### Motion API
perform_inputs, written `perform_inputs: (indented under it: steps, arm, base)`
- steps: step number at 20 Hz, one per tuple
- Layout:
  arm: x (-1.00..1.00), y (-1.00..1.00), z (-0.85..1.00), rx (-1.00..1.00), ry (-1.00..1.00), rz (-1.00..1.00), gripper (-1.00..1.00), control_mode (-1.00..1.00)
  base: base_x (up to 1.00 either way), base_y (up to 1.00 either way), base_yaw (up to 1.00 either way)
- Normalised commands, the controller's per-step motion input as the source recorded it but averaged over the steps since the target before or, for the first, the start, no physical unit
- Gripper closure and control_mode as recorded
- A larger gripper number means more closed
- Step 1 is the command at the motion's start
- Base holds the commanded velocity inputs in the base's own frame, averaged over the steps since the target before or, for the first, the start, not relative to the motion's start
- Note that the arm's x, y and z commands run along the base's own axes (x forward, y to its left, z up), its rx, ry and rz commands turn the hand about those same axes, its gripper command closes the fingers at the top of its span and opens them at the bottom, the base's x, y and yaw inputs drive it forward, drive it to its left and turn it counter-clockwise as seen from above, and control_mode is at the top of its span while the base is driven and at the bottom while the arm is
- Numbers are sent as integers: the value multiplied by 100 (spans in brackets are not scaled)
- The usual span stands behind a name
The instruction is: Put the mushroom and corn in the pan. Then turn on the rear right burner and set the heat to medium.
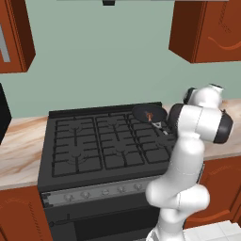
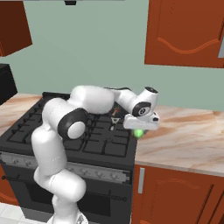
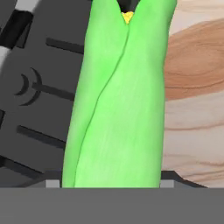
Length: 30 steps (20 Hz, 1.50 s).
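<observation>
The bright green corn (image 3: 118, 100) stands lengthwise between my fingertips (image 3: 52, 183) in the hand view, with a yellow tip at its far end. My gripper (image 2: 139, 130) is shut on it, hanging over the seam between the stove's right edge and the counter. The small black pan (image 1: 148, 112) sits at the stove's rear right, over the rear right burner. A small orange-brown piece (image 1: 149, 115), likely the mushroom, lies in it. In the right base view my arm hides most of the pan.
The black stove (image 1: 94, 146) has grid grates and a row of knobs (image 1: 103, 190) along its front panel. Marble counter (image 2: 183, 135) runs to the right of it. Wooden wall cabinets (image 2: 188, 30) hang above.
</observation>
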Motion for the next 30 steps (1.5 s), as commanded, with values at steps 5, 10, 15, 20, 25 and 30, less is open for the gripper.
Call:
perform_inputs:
  steps: [5,10,15,20,25,30]
  arm:
    - [4,73,54,-1,-4,18,100,-100]
    - [20,58,57,0,0,13,100,-100]
    - [31,36,47,0,4,9,100,-100]
    - [66,5,-5,0,16,1,100,-100]
    - [89,2,-30,0,13,0,100,-100]
    - [44,22,0,0,2,0,100,-100]
  base:
    - [0,0,0]
    - [0,0,0]
    - [0,0,0]
    - [0,0,0]
    - [0,0,0]
    - [0,0,0]
